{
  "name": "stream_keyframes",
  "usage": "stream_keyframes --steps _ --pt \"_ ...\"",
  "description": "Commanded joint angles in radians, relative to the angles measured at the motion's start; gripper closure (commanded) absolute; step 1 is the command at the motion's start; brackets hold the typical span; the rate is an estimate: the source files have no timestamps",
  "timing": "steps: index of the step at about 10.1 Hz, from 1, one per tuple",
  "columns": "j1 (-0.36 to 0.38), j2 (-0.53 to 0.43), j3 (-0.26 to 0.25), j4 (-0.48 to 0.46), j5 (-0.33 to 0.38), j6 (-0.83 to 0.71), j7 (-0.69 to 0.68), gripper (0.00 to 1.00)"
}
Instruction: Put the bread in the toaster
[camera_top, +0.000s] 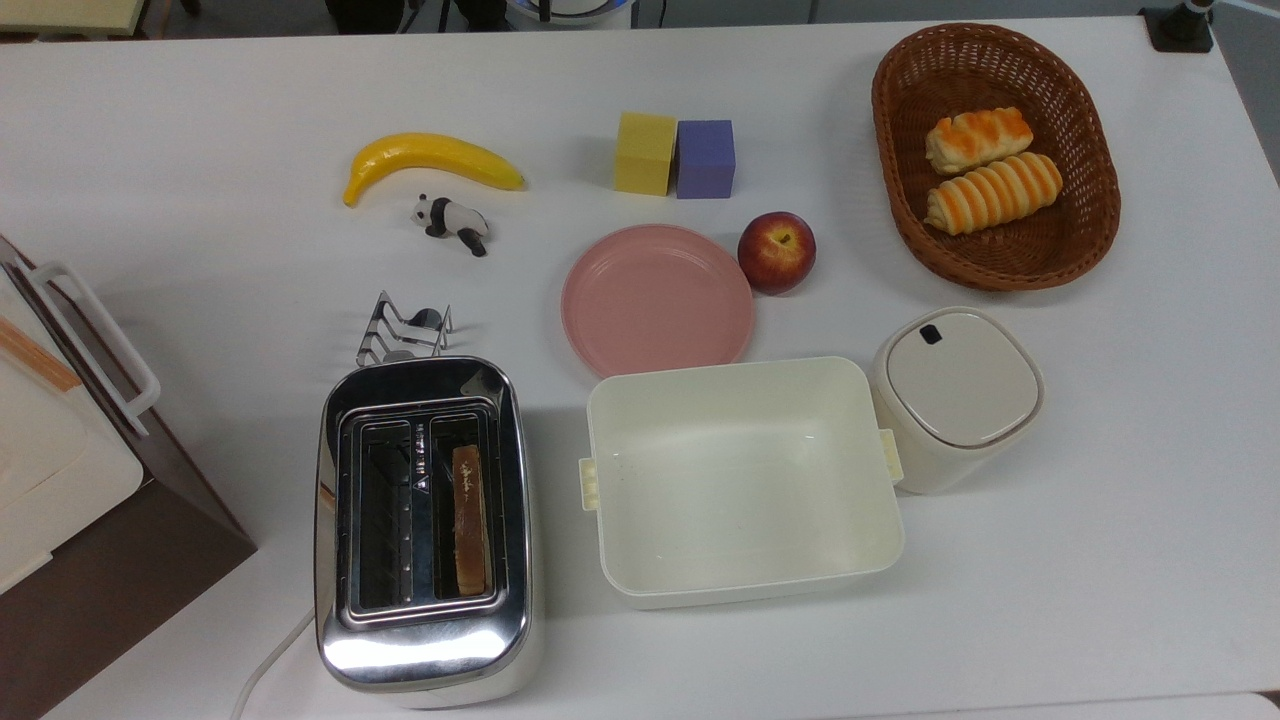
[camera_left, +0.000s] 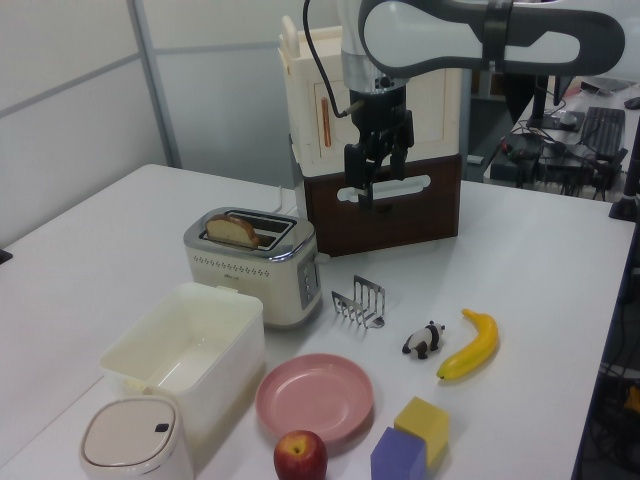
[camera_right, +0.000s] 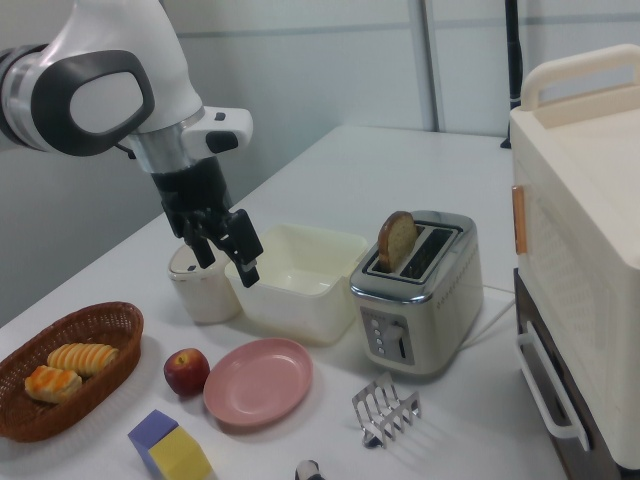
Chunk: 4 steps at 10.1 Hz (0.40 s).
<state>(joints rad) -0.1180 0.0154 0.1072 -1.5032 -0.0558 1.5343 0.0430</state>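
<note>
The chrome toaster stands near the top view's lower left. The bread, a brown slice, stands on edge in the toaster's right-hand slot as the top view shows it. Its rounded top pokes out of the toaster as the bread appears in the left view, and likewise for the bread and toaster in the right view. My gripper hangs in the air away from the toaster, open and empty. In the right view the gripper hovers in front of the cream tub.
A cream tub sits beside the toaster, with a lidded bin, pink plate and apple nearby. A wire toast rack, panda, banana, two blocks, a basket of rolls and a brown-and-cream cabinet stand around.
</note>
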Motion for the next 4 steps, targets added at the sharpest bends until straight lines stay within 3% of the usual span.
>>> stream_keyframes --steps 1,2,4 --pt "0.0 -0.011 -0.039 -0.018 0.048 0.073 0.021 0.0" --pt "-0.003 -0.011 -0.053 -0.022 0.098 0.082 0.012 0.0" --pt "-0.003 -0.003 -0.063 -0.022 0.116 0.098 0.009 0.0"
